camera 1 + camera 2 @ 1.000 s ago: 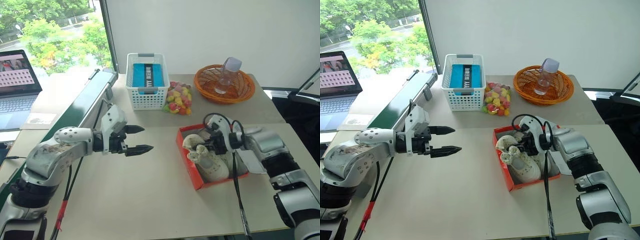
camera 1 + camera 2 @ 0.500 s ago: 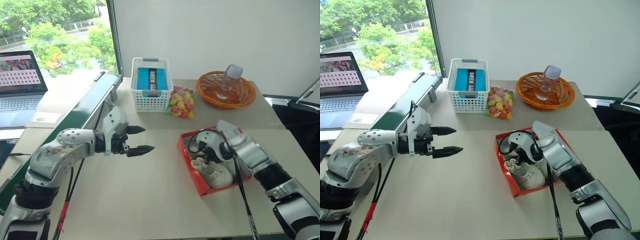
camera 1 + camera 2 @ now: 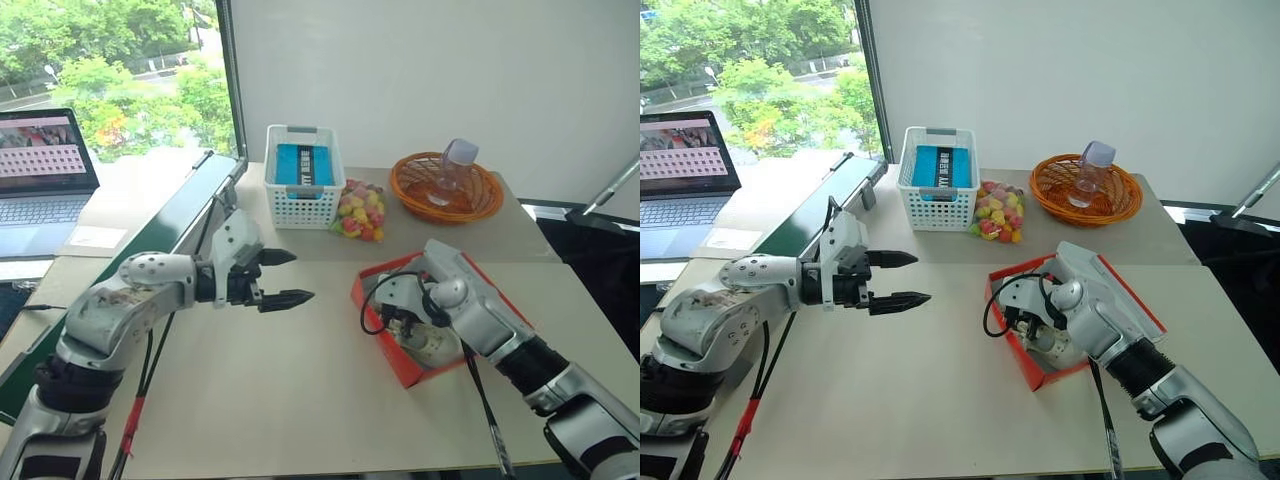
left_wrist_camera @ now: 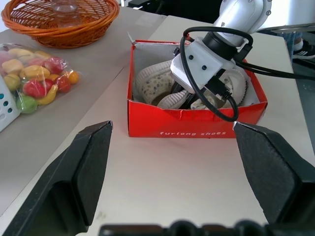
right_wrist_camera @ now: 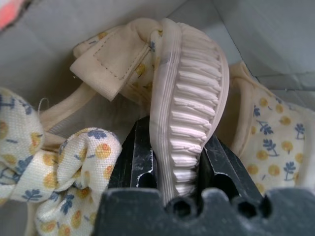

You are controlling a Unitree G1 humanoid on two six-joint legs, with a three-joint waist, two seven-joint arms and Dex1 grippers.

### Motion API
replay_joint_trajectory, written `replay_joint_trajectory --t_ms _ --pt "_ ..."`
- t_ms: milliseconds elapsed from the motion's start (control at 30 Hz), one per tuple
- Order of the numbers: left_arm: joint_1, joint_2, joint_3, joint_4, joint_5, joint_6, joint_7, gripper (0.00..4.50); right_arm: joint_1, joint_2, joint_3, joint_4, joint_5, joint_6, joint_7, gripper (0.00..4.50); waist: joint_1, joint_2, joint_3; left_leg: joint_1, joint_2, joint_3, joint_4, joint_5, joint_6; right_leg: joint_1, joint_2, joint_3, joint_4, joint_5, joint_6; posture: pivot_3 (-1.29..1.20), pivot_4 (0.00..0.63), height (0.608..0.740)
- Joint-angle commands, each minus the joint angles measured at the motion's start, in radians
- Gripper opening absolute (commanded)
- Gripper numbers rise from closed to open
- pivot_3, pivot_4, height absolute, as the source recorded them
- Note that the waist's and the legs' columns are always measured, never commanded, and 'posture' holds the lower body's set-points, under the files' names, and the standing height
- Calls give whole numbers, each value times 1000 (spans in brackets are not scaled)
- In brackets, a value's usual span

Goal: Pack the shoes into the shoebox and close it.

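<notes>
the right gripper (image 4: 189,101) is reaching down into the shoebox (image 3: 385,345), its fingers (image 5: 140,160) clamping the ribbed sole edge of one of the shoes (image 5: 189,118). the shoebox is lying on the table (image 3: 300,400), at about 4 o'clock from the left gripper (image 3: 283,277), which is hovering with its fingers spread wide, holding nothing.

This looks like an office or robot test room: 2 plain beige tables (image 3: 890,400) pushed together against a bare white wall (image 3: 1060,70), an open laptop (image 3: 685,165) on a side desk, and a big window (image 3: 750,70) (green trees and a road outside).
</notes>
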State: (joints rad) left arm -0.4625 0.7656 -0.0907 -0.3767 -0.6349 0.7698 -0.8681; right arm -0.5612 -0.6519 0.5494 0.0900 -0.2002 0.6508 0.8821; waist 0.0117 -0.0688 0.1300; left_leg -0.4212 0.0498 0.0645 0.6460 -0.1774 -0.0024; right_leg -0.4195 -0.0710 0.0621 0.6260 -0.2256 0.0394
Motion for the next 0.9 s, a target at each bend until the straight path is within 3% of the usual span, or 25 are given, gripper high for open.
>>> replay_joint_trajectory --t_ms 33,67,133,433,567,900 --pt "-24 -7 1 -3 14 -14 -16 4195 67 50 -90 45 74 98 -15 567 -2 -2 -1 0 0 0 0 0 0 0 0 -1 0 0 0 0 150 740" --pt "-25 -8 -1 -2 20 -15 -19 4195 70 55 -113 35 87 116 -5 567 -3 -2 -1 0 0 0 0 0 0 0 0 -2 0 0 0 0 150 740" --pt "-24 -9 -6 -1 28 -18 -24 4195 66 80 -184 1 142 189 8 1519 -3 -3 -2 -1 0 0 0 0 0 -1 0 -3 0 2 -2 0 150 740" --pt "-32 -29 -30 11 63 -30 -54 4195 -29 67 -384 -186 279 430 2 4451 -5 14 10 -10 2 -2 -4 4 8 -6 5 -3 3 0 -7 0 150 740" --pt "-46 -40 -53 29 82 -45 -80 4195 -112 35 -484 -290 364 599 -6 4451 -12 24 20 -13 1 -2 -4 4 8 -8 6 -2 3 3 -1 0 150 740" --pt "-86 -60 -126 88 152 -112 -169 4195 -145 -140 -699 -478 563 835 5 4451 -9 26 22 -17 0 -4 -3 4 8 -10 6 -3 1 3 1 0 150 740"
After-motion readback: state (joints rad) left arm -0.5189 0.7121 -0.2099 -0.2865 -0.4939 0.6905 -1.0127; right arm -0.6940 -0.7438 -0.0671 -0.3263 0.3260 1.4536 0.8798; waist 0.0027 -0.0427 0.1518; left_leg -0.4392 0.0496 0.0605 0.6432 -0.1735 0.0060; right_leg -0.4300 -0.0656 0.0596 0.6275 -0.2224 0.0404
